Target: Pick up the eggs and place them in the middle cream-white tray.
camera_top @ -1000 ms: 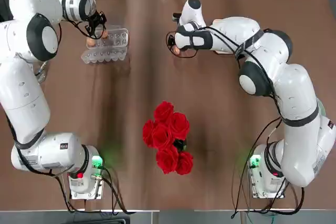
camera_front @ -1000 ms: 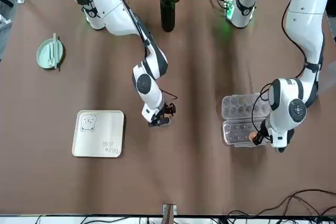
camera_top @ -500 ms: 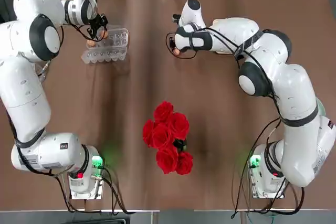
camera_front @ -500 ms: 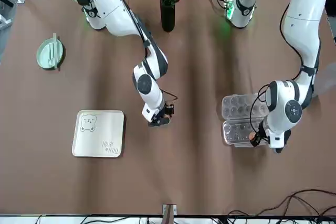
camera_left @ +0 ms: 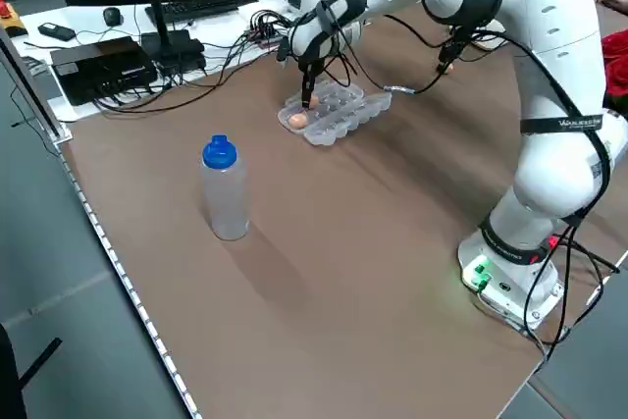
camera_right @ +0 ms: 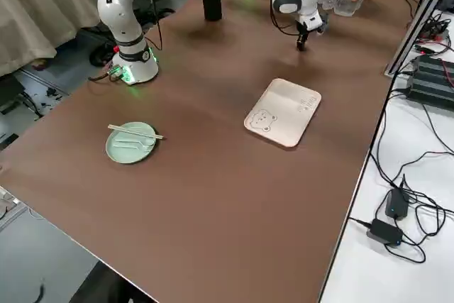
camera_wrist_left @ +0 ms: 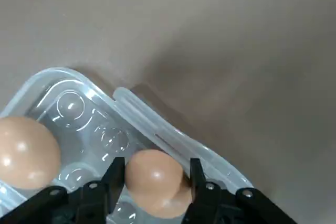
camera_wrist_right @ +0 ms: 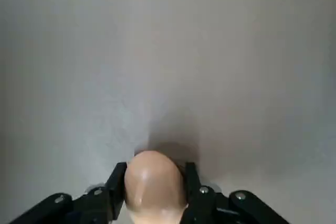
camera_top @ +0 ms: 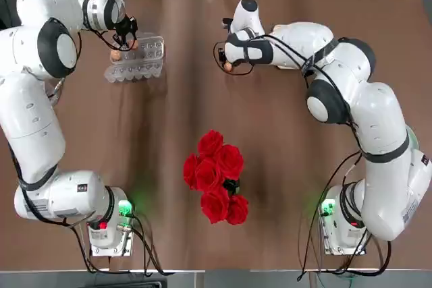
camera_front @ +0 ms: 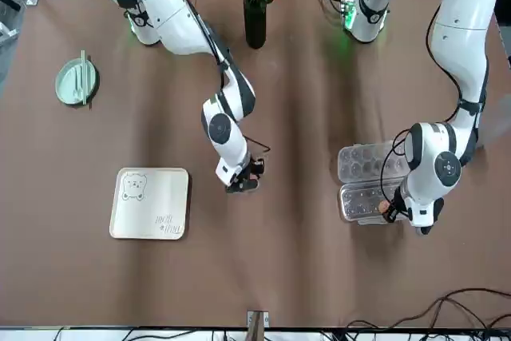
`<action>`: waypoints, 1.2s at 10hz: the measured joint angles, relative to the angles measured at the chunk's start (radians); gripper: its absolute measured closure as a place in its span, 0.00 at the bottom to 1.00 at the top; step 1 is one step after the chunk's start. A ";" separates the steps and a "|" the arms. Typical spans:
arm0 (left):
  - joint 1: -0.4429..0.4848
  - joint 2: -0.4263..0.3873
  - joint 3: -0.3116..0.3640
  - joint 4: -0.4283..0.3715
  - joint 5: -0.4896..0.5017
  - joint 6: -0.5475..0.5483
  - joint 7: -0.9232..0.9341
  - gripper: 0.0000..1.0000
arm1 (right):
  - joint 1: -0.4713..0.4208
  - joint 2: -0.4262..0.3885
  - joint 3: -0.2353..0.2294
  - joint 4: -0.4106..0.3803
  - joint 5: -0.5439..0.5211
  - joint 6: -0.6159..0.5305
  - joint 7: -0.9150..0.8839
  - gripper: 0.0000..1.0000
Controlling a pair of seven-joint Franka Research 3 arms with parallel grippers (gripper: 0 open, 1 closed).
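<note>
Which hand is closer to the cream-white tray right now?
The right hand. It holds an egg above bare table just beside the cream-white tray, while the left hand is across the table at the clear egg carton, around another egg.

eggs (camera_wrist_left: pixel 152 182) gripped, cream-white tray (camera_front: pixel 151 204) bare

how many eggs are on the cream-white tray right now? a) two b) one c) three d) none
d) The cream-white tray is bare: the right end effector holds one egg over the table, the left end effector is closed on another egg at the clear carton, and a third egg sits in the carton.
</note>
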 joint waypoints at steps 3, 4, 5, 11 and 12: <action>0.000 -0.003 0.000 0.003 0.000 0.000 0.000 0.58 | -0.003 -0.019 -0.096 0.095 -0.011 -0.355 -0.001 0.51; 0.000 -0.006 0.000 0.004 0.000 -0.002 0.000 0.58 | -0.004 -0.026 -0.145 0.152 -0.012 -0.493 -0.001 0.51; 0.000 -0.013 0.000 0.006 0.000 -0.009 0.000 0.58 | -0.005 -0.035 -0.205 0.202 -0.012 -0.614 -0.001 0.51; -0.012 -0.017 -0.004 0.003 0.000 -0.028 0.000 0.59 | -0.036 -0.093 -0.611 0.229 -0.017 -0.907 -0.416 0.51; -0.013 -0.016 -0.004 0.002 0.000 -0.029 0.000 0.51 | -0.050 -0.092 -0.656 0.187 -0.017 -0.895 -0.519 0.51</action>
